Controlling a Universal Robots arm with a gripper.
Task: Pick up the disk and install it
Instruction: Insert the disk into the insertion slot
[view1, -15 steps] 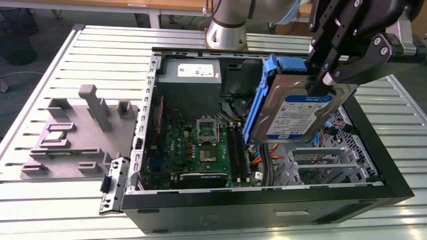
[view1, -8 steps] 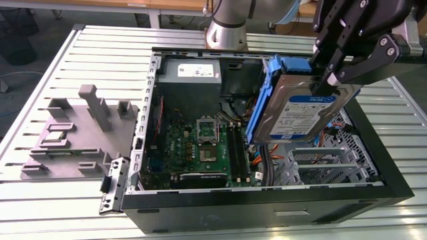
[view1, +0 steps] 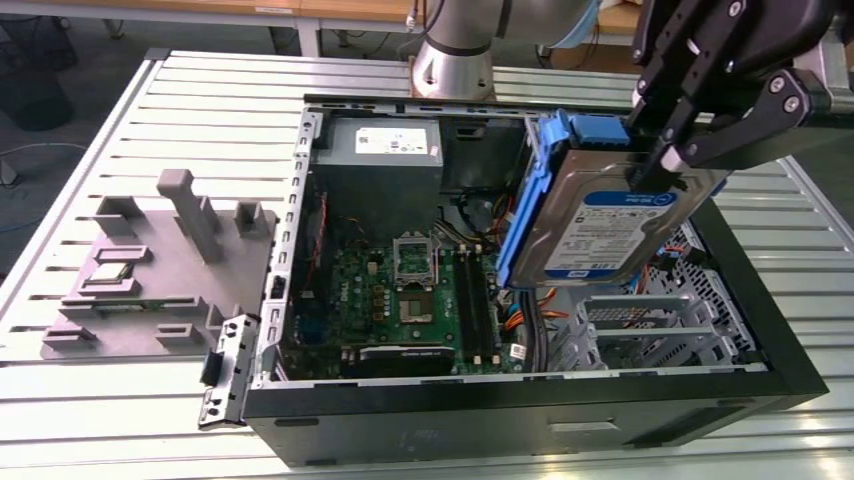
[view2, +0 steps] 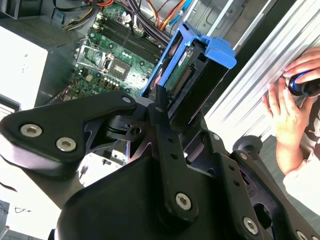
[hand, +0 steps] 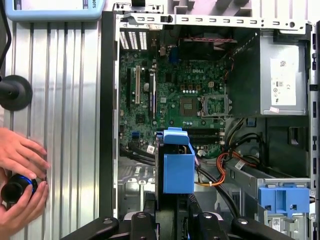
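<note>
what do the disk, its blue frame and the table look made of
The disk: silver metal body, dull sheen, with a paper-like label. Its blue frame: probably moulded plastic, uniform matte colour. The table: likely aluminium, pale grey ribbed slats.

"What did the gripper have hold of?"

"It was clamped on the disk. The disk pointed end-on at the camera with its connector edge showing, and the blue frame wrapped its sides."

"And farther off?"

"The green motherboard lay in the open case, with orange and black cables bunched past its far edge. A grey metal box with a white sticker sat beside the board."

"Anyone about?"

"A hand was at the slatted metal table outside the case, beside a dark blue object. A white sleeve showed at the wrist."
</note>
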